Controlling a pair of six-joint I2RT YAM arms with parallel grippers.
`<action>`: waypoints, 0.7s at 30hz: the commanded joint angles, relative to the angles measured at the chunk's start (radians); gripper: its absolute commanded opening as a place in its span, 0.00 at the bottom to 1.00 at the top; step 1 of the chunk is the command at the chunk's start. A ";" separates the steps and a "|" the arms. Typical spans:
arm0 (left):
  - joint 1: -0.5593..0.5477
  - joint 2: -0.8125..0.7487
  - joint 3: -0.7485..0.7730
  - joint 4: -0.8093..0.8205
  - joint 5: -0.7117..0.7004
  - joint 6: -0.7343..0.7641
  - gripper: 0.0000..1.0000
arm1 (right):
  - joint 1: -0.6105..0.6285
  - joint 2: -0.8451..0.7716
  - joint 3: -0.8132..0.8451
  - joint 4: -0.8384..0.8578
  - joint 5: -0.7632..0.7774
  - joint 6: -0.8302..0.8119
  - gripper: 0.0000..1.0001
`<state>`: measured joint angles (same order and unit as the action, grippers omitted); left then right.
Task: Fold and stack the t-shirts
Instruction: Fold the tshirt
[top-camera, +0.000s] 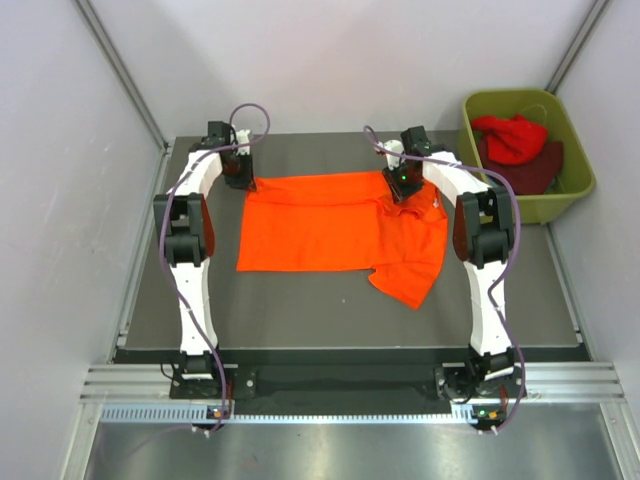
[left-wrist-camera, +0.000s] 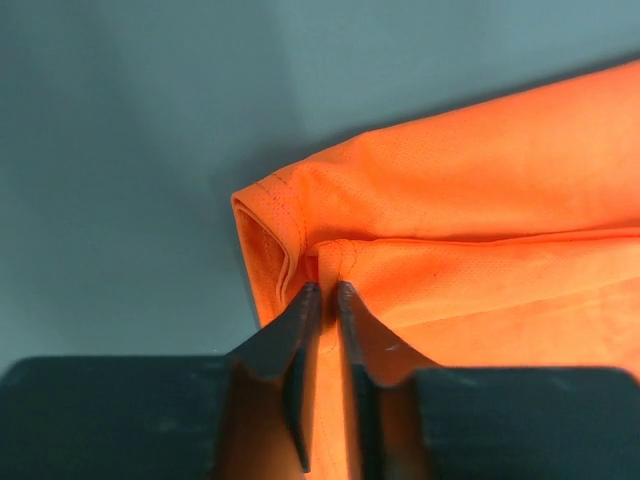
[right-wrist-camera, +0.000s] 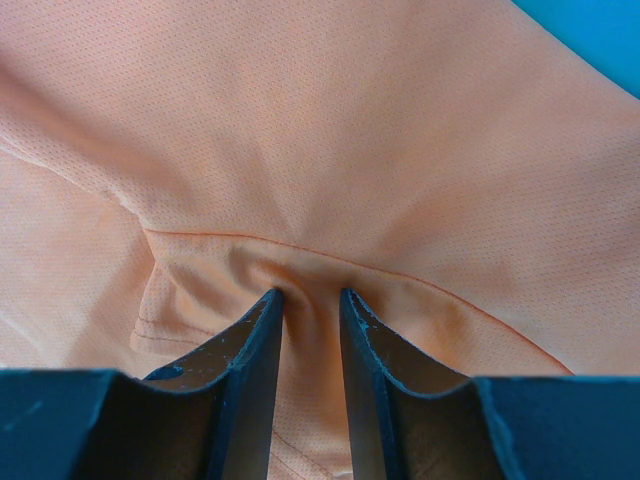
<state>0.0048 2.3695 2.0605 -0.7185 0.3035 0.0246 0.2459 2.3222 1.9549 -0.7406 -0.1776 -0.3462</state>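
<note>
A bright orange t-shirt (top-camera: 320, 230) lies partly folded across the dark table, with a loose flap hanging towards the front right. My left gripper (top-camera: 241, 172) is at the shirt's far left corner. In the left wrist view, its jaws (left-wrist-camera: 327, 288) are nearly together, pinching the folded hem of the orange t-shirt (left-wrist-camera: 480, 200). My right gripper (top-camera: 402, 183) is at the far right part of the shirt. Its jaws (right-wrist-camera: 312, 293) stand part open over the orange cloth (right-wrist-camera: 350, 150). A red t-shirt (top-camera: 515, 135) and a dark maroon one (top-camera: 540, 170) lie in the tub.
An olive-green plastic tub (top-camera: 545, 208) stands at the table's back right corner, beside the right wall. Bare dark table (top-camera: 300, 310) shows in front of the shirt. Grey walls close in on the left, back and right.
</note>
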 joint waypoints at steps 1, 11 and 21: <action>-0.002 -0.035 0.029 0.008 0.017 0.006 0.16 | -0.002 -0.049 0.006 0.014 0.003 0.001 0.30; 0.003 -0.174 -0.152 -0.059 0.028 0.046 0.00 | 0.001 -0.061 -0.010 0.014 0.009 -0.002 0.30; 0.015 -0.242 -0.172 -0.197 0.011 0.083 0.50 | 0.012 -0.070 -0.022 0.014 0.009 -0.004 0.30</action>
<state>0.0074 2.2257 1.8996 -0.8783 0.3195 0.0864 0.2489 2.3203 1.9434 -0.7391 -0.1764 -0.3470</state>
